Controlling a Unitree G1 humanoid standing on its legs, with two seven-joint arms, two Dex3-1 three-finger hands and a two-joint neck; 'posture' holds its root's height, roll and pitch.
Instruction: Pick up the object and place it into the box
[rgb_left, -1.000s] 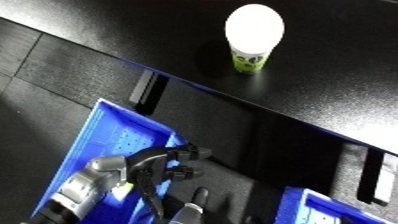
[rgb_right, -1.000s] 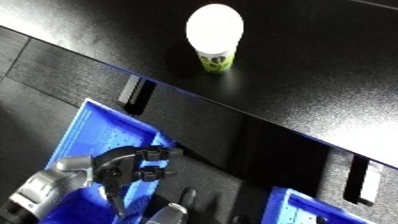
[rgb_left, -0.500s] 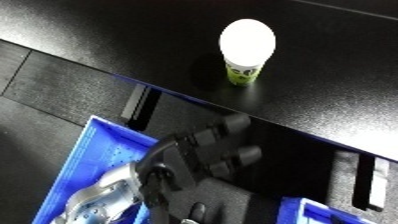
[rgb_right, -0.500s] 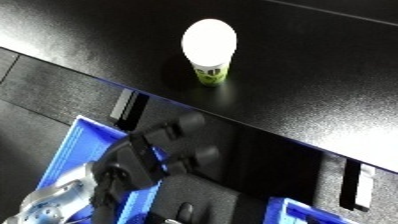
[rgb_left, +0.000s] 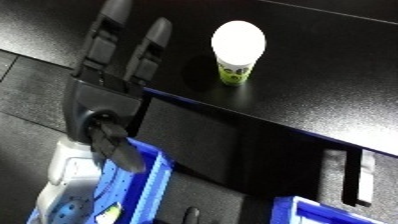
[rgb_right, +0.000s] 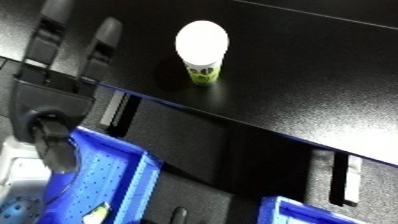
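Note:
A small green cup with a round white top (rgb_left: 237, 51) stands upright on the black table (rgb_left: 338, 85), near its front edge. My left hand (rgb_left: 102, 100) is raised to the left of the cup, apart from it. Its fingers (rgb_left: 151, 45) point straight out over the table and the thumb (rgb_left: 115, 145) hangs down; it is open and holds nothing. A blue bin (rgb_right: 133, 175) sits below the table edge at the lower left, partly behind my forearm. My right hand shows only as a dark fingertip at the bottom edge.
A second blue bin (rgb_left: 311, 212) shows its corner at the lower right. Something small and yellowish (rgb_right: 96, 215) lies in the left bin. A white bracket (rgb_right: 346, 180) hangs on the table's front face.
My left hand has risen from over the blue bin to the table's edge, with its fingers straightened toward the cup. The view has also shifted.

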